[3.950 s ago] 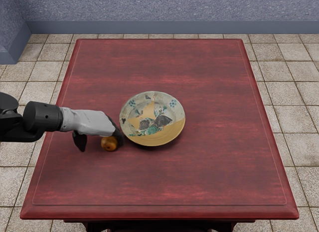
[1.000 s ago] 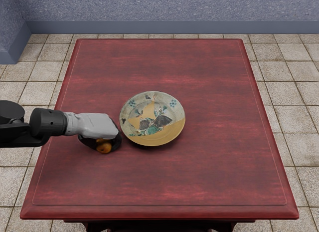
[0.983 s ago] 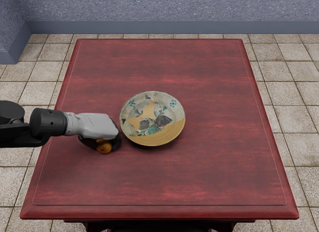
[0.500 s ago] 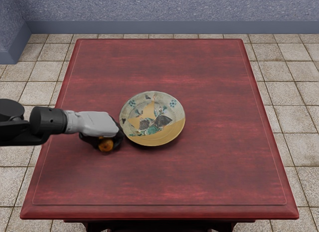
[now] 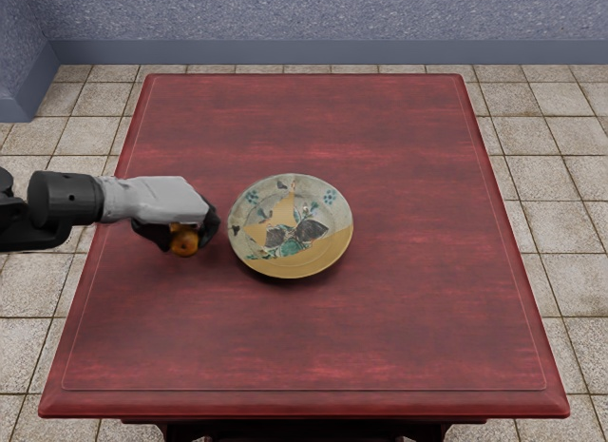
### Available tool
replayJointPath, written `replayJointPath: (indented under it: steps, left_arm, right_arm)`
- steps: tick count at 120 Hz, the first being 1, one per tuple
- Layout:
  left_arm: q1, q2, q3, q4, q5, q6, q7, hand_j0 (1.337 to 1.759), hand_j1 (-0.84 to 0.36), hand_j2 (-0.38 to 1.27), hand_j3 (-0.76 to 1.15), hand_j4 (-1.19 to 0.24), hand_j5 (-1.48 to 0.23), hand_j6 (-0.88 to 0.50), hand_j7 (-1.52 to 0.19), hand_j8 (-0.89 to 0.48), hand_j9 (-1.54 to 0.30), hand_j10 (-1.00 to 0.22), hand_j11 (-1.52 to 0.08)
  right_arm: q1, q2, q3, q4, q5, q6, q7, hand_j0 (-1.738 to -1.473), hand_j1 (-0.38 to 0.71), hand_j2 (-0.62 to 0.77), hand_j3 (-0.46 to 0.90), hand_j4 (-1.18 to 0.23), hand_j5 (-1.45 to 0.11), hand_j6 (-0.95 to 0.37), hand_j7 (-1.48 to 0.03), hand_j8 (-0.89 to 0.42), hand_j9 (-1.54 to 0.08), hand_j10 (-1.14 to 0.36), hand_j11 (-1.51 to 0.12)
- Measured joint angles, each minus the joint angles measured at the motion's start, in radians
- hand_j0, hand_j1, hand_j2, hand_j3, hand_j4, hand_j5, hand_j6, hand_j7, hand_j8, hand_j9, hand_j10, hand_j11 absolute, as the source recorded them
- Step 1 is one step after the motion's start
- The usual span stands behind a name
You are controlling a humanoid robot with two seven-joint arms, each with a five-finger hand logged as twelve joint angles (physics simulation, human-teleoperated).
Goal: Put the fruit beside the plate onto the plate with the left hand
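Note:
A small orange fruit (image 5: 184,240) sits inside the curled black fingers of my left hand (image 5: 180,235), held above the table just left of the plate. The arm reaches in from the left edge, grey at the wrist. The plate (image 5: 290,224) is a round dish with a yellow rim and a blue-green flower pattern, lying near the middle of the table; nothing lies on it. The hand's grey back covers the top of the fruit.
The dark red wooden table (image 5: 380,318) has a raised border all round. Beyond it lies a tiled floor and a grey wall at the back.
My left hand closed on the fruit four seconds back, then lifted it off the table; it now sits higher and a little farther left and back than half a second ago.

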Motion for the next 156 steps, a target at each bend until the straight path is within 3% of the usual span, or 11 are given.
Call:
replayJointPath:
  steps: [11,29,74,105,137,156]
  left_arm:
    - [-0.029,0.014,0.0,-0.005,-0.02,-0.004,0.0,1.653,-0.42,0.53,0.0,-0.54,-1.13,-0.39,-1.08,-0.44,-1.07,-0.74,-1.07]
    - [-0.07,0.022,-0.009,-0.014,-0.058,-0.007,0.0,1.653,-0.37,0.4,0.0,-0.55,-1.13,-0.41,-1.08,-0.46,-1.06,-0.77,-1.06]
    - [-0.164,-0.027,-0.02,-0.05,-0.144,-0.017,0.0,1.655,-0.38,0.46,0.0,-0.57,-1.11,-0.42,-1.07,-0.48,-1.05,-0.79,-1.05]
    - [-0.176,-0.15,-0.023,-0.047,-0.179,-0.031,0.001,1.655,-0.4,0.5,0.0,-0.55,-1.12,-0.4,-1.07,-0.48,-1.06,-0.79,-1.06]
    - [-0.151,-0.254,-0.022,0.026,-0.18,-0.047,0.008,1.657,-0.47,0.67,0.0,-0.6,-1.09,-0.43,-1.06,-0.53,-1.05,-0.79,-1.05]
    - [-0.146,-0.268,-0.022,0.046,-0.182,-0.054,0.012,1.657,-0.44,0.59,0.0,-0.61,-1.05,-0.44,-1.02,-0.55,-1.01,-0.76,-1.01]
  right_arm:
    - [0.0,0.0,0.0,0.0,0.0,0.0,0.0,-1.658,-0.32,0.0,0.0,-0.02,-0.03,-0.02,-0.03,-0.02,-0.03,-0.02,-0.03]
    - [0.0,0.0,0.0,0.0,0.0,0.0,0.0,-1.658,-0.32,0.0,0.0,-0.02,-0.03,-0.02,-0.03,-0.02,-0.03,-0.02,-0.03]
    - [0.0,0.0,0.0,0.0,0.0,0.0,0.0,-1.658,-0.32,0.0,0.0,-0.02,-0.03,-0.02,-0.03,-0.02,-0.03,-0.02,-0.03]
    - [0.0,0.0,0.0,0.0,0.0,0.0,0.0,-1.658,-0.32,0.0,0.0,-0.02,-0.03,-0.02,-0.03,-0.02,-0.03,-0.02,-0.03]
    - [0.0,0.0,0.0,0.0,0.0,0.0,0.0,-1.658,-0.32,0.0,0.0,-0.02,-0.03,-0.02,-0.03,-0.02,-0.03,-0.02,-0.03]
    - [0.001,0.0,0.0,0.0,0.0,0.0,0.0,-1.658,-0.32,0.0,0.0,-0.02,-0.03,-0.02,-0.03,-0.02,-0.03,-0.02,-0.03]
